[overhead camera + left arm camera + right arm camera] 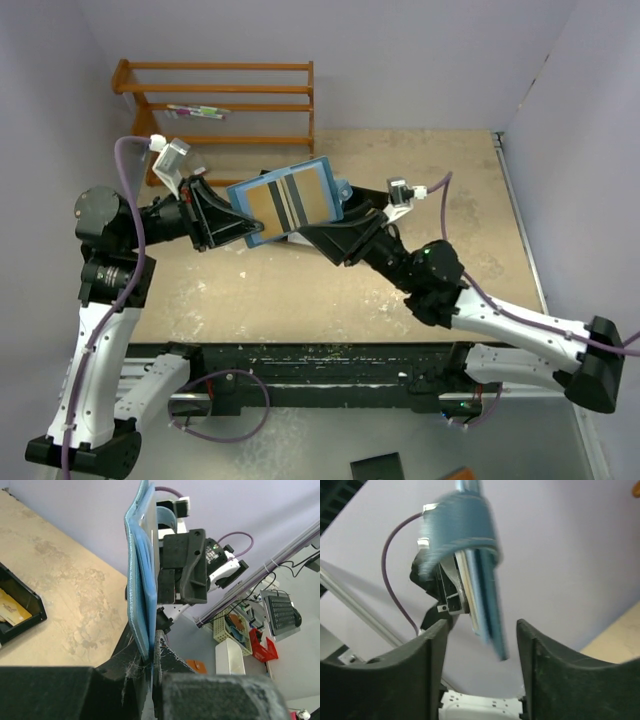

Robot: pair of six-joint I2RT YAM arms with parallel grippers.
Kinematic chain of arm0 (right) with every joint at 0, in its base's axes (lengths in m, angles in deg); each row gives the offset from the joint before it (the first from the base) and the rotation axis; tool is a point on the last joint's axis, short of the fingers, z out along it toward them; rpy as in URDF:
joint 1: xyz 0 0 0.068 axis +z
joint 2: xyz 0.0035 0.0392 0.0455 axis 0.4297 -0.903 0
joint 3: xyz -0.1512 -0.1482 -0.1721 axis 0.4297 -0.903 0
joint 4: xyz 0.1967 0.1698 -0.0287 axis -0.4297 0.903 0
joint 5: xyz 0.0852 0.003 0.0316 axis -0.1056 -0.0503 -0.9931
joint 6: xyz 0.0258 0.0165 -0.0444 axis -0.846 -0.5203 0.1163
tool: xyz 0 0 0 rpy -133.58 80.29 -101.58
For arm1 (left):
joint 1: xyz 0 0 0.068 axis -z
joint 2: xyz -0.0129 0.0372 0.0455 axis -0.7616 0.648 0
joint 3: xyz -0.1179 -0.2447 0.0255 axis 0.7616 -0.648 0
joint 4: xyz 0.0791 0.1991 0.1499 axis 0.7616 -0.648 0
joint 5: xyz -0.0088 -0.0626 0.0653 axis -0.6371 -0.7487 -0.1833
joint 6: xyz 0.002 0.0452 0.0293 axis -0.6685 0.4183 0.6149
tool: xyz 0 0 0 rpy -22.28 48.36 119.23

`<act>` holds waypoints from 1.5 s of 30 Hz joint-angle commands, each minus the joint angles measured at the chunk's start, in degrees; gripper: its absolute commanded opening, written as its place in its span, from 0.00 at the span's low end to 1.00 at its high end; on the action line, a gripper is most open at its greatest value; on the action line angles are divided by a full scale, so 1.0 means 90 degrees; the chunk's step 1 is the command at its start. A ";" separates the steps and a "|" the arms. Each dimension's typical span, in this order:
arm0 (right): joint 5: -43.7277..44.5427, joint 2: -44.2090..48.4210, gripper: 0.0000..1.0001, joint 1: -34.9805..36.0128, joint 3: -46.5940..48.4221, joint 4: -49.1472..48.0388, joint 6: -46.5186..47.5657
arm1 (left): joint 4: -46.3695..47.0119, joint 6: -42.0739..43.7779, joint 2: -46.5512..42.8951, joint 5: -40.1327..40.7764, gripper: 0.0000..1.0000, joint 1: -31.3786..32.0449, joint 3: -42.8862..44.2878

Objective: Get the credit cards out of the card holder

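Observation:
The blue card holder (285, 200) is held open in the air above the table, its inside facing up. Gold-tan credit cards (263, 202) sit in its pockets on both sides of dark centre strips. My left gripper (232, 226) is shut on the holder's lower left edge. In the left wrist view the holder (140, 580) stands edge-on, clamped between my fingers (165, 655). My right gripper (345, 218) is open at the holder's right edge. In the right wrist view the blurred holder (482, 580) hangs just above the gap between the open fingers (432, 650).
A wooden rack (225, 100) with small items on a shelf stands at the back left. A black tray (22, 615) holding a yellow-tan card lies on the table below the card holder and the right gripper. Purple walls close in the left, back and right.

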 commanded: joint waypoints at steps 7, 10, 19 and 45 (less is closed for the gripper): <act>-0.0559 0.1434 0.73 -0.1644 0.1535 0.5241 0.0824 | -0.2365 0.2146 0.0446 0.0356 0.00 -0.0016 0.1010; -0.0756 0.1674 0.67 -0.1667 0.2038 0.5697 0.1334 | -0.3012 0.2736 0.0612 0.0415 0.00 -0.0020 0.1194; -0.4150 0.0253 0.60 -0.1660 0.3207 0.5601 0.1613 | -0.3783 0.3575 0.1003 -0.0146 0.00 -0.0021 0.1274; -0.4864 -0.0753 0.63 -0.1670 0.3012 0.5354 0.1766 | -0.3098 0.2862 0.1033 -0.1738 0.00 -0.0016 0.1205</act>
